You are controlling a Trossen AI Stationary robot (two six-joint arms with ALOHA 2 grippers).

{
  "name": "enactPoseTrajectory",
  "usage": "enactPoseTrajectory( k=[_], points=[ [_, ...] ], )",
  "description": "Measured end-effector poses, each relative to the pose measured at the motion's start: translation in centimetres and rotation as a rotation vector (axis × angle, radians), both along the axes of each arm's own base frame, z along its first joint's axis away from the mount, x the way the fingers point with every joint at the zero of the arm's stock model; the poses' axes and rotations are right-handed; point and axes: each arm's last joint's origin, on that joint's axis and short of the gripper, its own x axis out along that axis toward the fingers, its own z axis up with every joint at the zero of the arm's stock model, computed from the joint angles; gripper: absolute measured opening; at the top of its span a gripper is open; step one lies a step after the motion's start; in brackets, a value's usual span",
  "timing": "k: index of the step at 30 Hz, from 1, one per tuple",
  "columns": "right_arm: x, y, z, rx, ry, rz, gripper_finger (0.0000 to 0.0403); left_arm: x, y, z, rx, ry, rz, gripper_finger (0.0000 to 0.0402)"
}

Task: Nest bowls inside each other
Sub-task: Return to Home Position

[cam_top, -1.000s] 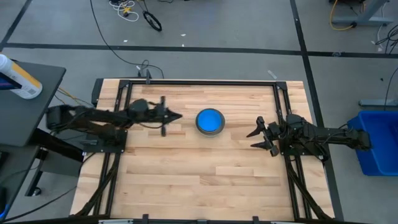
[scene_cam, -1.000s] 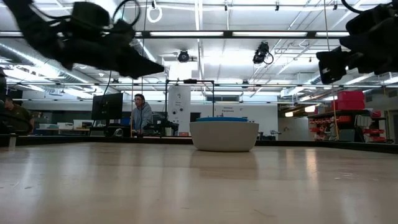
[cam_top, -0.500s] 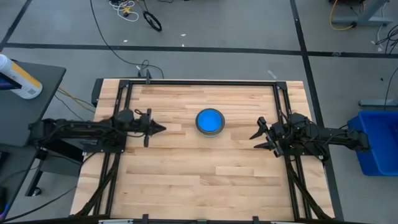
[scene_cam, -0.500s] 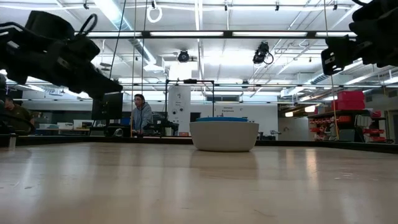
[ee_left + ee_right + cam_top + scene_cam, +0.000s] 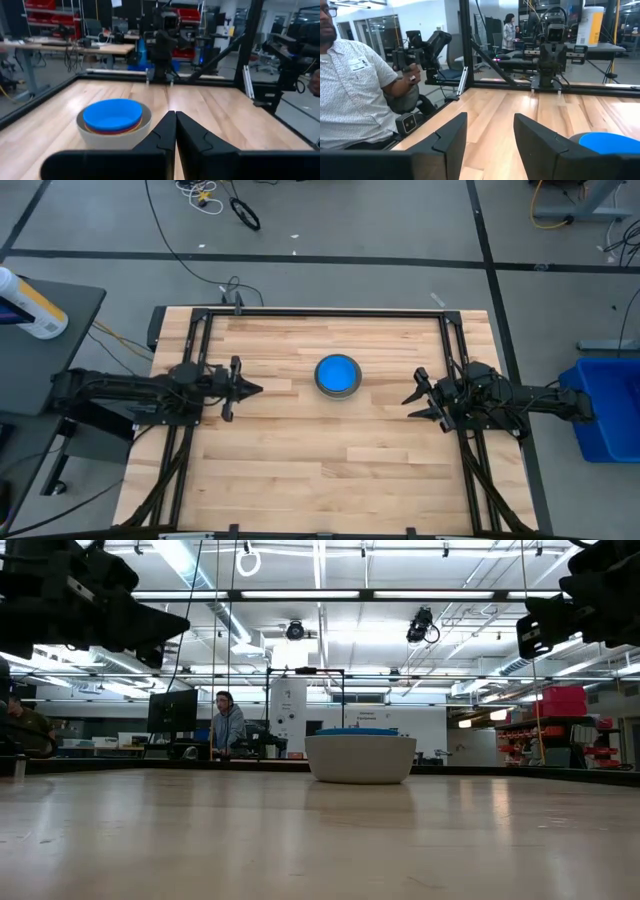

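The bowls (image 5: 337, 374) stand nested in one stack at the table's middle, the grey bowl's base on the wood. The left wrist view shows the light blue bowl (image 5: 113, 112) on top, with red and yellow rims just under it inside the grey bowl (image 5: 114, 136). My left gripper (image 5: 258, 389) is shut and empty, level, left of the stack and pointing at it. My right gripper (image 5: 412, 398) is open and empty, right of the stack. Its wrist view catches only the edge of the light blue bowl (image 5: 607, 142).
Black frame rails (image 5: 320, 312) run along the table's edges. A blue bin (image 5: 605, 405) stands right of the table and a bottle (image 5: 30, 302) stands on a side stand at the left. A person (image 5: 355, 90) holding control handles stands beside the table.
My left gripper has drawn back from the bowl stack toward the table's left edge, staying shut and empty. The bowls have not moved.
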Motion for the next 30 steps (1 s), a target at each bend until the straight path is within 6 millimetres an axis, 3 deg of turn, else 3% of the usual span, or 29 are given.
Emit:
enactPoseTrajectory(
  k=[30],
  points=[
    [0.0,0.0,0.0,-0.022,-0.008,0.0,0.0216,-3.0,-0.3,1.0,-0.041,-0.115,0.062,0.0014]
  ],
)
